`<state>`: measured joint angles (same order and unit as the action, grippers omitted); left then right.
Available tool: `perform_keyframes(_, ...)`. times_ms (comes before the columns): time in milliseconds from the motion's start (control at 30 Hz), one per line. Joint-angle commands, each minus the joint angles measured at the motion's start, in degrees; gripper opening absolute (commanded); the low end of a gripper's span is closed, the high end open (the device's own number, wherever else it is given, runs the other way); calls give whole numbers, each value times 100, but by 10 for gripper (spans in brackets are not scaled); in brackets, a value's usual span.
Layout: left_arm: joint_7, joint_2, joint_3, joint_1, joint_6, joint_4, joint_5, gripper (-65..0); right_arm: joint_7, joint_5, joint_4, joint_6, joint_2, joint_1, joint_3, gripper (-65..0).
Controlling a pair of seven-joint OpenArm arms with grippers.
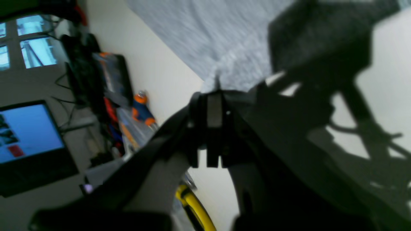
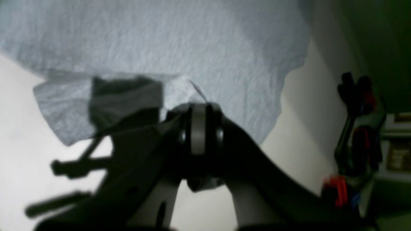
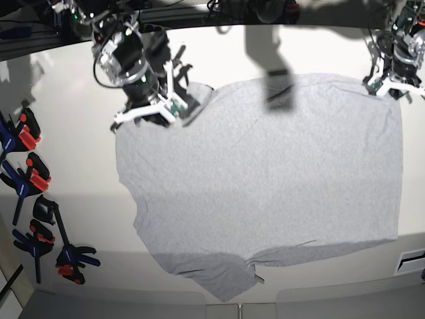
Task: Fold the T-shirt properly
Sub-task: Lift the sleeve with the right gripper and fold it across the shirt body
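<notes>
The light grey T-shirt (image 3: 265, 173) lies spread flat on the white table (image 3: 66, 146), with no lettering showing. My right gripper (image 3: 182, 103) is at the shirt's far left corner by a sleeve. In the right wrist view this gripper (image 2: 198, 102) is shut on a puckered bit of the T-shirt (image 2: 160, 41). My left gripper (image 3: 373, 84) is at the far right corner. In the left wrist view it (image 1: 215, 84) is shut, pinching the tip of the T-shirt (image 1: 208, 35). A near sleeve sticks out toward the table's front edge.
Several black, red and blue spring clamps (image 3: 30, 179) lie along the table's left edge. A laptop screen (image 1: 29, 131) and an orange and blue clamp (image 1: 143, 110) sit beyond the table. More clamps (image 2: 356, 128) stand past the shirt in the right wrist view.
</notes>
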<state>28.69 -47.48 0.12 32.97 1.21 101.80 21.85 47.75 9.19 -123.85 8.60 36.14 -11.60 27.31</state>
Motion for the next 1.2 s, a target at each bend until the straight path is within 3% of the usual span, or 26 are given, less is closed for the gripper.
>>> perform_keyframes(0,-81,-111,-50,-87,-164,83,39,-650,-144,-87,-114,-92,48,181,-31,-650)
perform_keyframes(67,-192,-111,-50,-243,-210,83,-280,-650,-131,-428,-103,-109,-7,452,-31,-650)
perform_keyframes(200,-326,-109,-50,-457,-205,79,-1126,-650,-125,-452,151,-136,-435,804,-31,-650)
perform_keyframes(400,-584,-107,-50,-855,-208,-234,-1368,-650,-142,-450,1307,-129,-1182,1473,-31,-650)
perform_keyframes(600,-855,15,-50,-1528,-205,-879,-2022,-650,-142,-450,2334,-118,-1792,2330,-31,-650)
perform_keyframes(733,-1399,116,-48,-1893,-195,-1360,-2568,-650,-140,-450,2789,-42,-2144,2839,-31,-650)
perform_keyframes(967,-1510,127,-50,-2323,-190,-1792,-2645,-650,-284,-448,3735,-44,-2586,3464,-31,-650)
perform_keyframes(1167,-1679,129,-50,-2511,-190,-1976,-2645,-650,-728,-343,4485,-52,-2712,3825,-31,-650)
